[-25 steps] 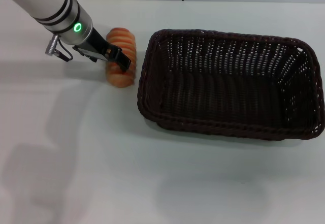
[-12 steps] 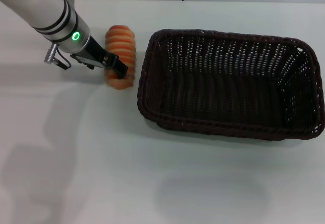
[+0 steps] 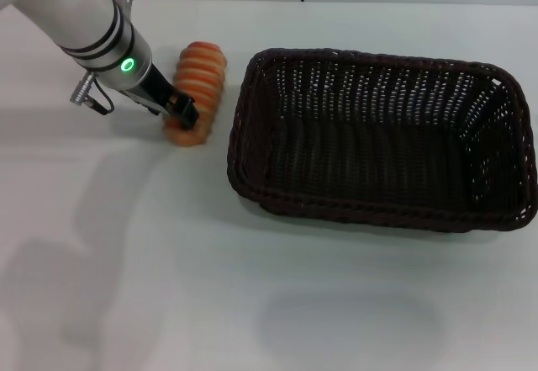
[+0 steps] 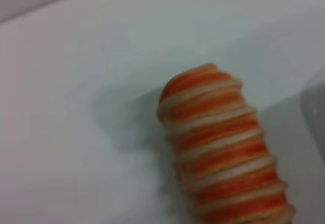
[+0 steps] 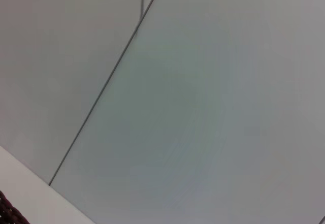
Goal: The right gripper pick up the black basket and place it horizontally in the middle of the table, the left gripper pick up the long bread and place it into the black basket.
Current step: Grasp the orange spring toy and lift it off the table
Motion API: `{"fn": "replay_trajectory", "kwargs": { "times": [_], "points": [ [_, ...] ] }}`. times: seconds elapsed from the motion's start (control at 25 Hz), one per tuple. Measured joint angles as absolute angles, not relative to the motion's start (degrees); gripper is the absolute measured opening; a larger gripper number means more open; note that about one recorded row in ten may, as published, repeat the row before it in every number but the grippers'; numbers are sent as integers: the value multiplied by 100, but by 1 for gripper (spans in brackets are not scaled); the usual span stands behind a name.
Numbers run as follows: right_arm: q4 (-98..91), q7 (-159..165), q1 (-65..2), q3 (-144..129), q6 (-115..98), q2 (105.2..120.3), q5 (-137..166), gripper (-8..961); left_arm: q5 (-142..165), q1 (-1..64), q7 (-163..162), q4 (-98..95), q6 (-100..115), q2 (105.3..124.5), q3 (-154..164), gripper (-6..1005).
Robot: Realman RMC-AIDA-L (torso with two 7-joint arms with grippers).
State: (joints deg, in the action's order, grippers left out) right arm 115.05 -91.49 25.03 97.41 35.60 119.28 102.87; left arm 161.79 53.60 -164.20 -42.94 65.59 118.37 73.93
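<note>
The long bread (image 3: pixel 202 72), orange-tan with pale crosswise stripes, lies on the white table (image 3: pixel 252 304) just left of the black basket (image 3: pixel 378 216). Its near end is angled a little to the left. My left gripper (image 3: pixel 181 112), on the silver arm with the green ring, sits low over the near left part of the loaf and touches it. The left wrist view shows the long bread (image 4: pixel 223 153) close up on the table. The basket lies lengthwise across the middle-right of the table and has nothing in it. The right gripper is out of view.
The right wrist view shows a pale wall with a dark seam and a small corner of the black basket (image 5: pixel 4 211). Bare white tabletop stretches in front of the basket and the loaf.
The left gripper has moved left and lower along the loaf's near end. The loaf's near end has swung left with it. The basket has not moved.
</note>
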Motion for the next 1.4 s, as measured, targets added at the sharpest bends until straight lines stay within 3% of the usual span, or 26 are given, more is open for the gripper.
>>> {"fn": "replay_trajectory", "kwargs": {
  "times": [0.32, 0.64, 1.4],
  "points": [
    [11478, -9140, 2438, 9675, 3559, 11927, 10407, 482, 16141, 4749, -16418, -5430, 6567, 11845, 7721, 346],
    [11469, -9132, 2400, 9677, 3539, 11927, 10407, 482, 15904, 4195, -16419, -6629, 6637, 11831, 7730, 307],
    [11441, -9122, 2241, 9641, 3515, 11928, 10547, 482, 15791, 4077, -16295, -6801, 6703, 11817, 7658, 140]
  ]
}}
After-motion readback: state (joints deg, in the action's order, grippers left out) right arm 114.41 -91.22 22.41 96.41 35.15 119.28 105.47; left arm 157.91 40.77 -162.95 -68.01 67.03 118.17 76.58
